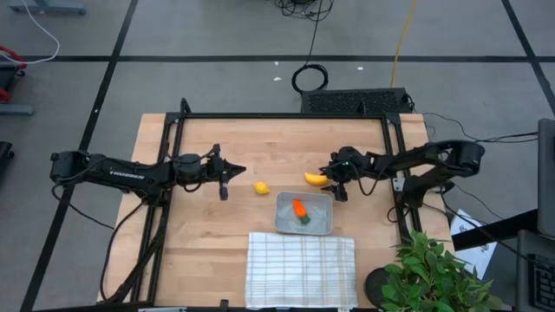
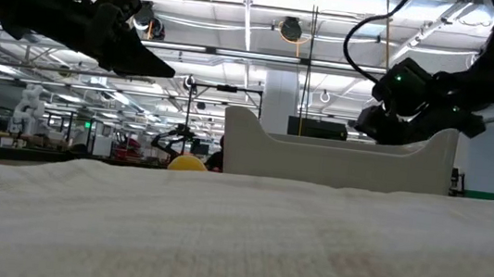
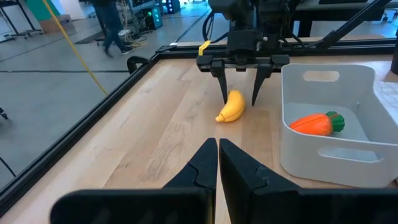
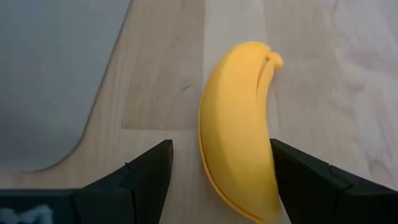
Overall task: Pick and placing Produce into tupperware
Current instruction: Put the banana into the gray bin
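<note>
— Grey floor with dark tape lines surrounds the wooden desk [image 1: 217, 225]; what lies on it?

— Near the middle, the grey tupperware [image 1: 304, 213] with the carrot [image 1: 299, 209] inside. A white checked cloth [image 1: 301, 269] lies just in front of it. The lemon [image 1: 261, 187] sits on the bare wood beside the tupperware's left far corner, and the banana [image 1: 316, 179] lies just behind the container.

— And the right gripper [image 3: 239, 98]?

— It is down over the banana with its fingers [image 4: 144, 174] spread wide, one on each side of the fruit. In the right wrist view one side seems to brush the peel, yet they have not closed on it; the banana rests on the desk.

— The left one?

— The left gripper [image 1: 224, 179] hangs above the desk left of the lemon, well apart from it, fingers pressed together and carrying nothing.

— Anything else?

— A leafy potted plant [image 1: 434, 277] at the desk's right front corner.
</note>
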Robot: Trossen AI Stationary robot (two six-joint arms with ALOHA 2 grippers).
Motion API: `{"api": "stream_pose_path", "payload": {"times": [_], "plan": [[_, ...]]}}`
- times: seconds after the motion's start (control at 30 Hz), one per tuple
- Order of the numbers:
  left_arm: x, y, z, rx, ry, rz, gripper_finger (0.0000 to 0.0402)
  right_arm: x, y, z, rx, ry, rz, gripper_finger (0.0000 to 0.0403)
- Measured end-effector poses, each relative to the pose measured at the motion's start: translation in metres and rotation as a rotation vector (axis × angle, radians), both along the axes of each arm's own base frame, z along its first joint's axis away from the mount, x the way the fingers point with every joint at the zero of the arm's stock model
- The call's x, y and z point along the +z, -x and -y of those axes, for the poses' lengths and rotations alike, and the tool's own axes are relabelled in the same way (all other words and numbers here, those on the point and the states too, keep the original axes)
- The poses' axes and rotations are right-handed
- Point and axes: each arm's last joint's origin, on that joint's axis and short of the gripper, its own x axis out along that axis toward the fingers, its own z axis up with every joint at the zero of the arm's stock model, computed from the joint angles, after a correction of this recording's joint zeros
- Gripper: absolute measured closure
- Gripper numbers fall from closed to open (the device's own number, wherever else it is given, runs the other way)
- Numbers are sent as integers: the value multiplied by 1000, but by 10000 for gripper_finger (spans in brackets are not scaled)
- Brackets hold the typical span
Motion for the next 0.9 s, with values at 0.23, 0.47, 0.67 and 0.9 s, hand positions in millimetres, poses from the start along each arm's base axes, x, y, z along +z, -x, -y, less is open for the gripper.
{"api": "stream_pose_path", "payload": {"times": [0.23,0.47,0.67,0.9], "plan": [[0,0,0,1,2,1,380,-4,-1,0,2,-8,-11,182],[0,0,0,0,2,1,380,-4,-1,0,-5,-17,-12,267],[0,0,0,0,2,1,380,-3,-1,0,-4,-14,-7,289],[0,0,0,1,7,3,380,8,-1,0,-17,1,49,277]]}}
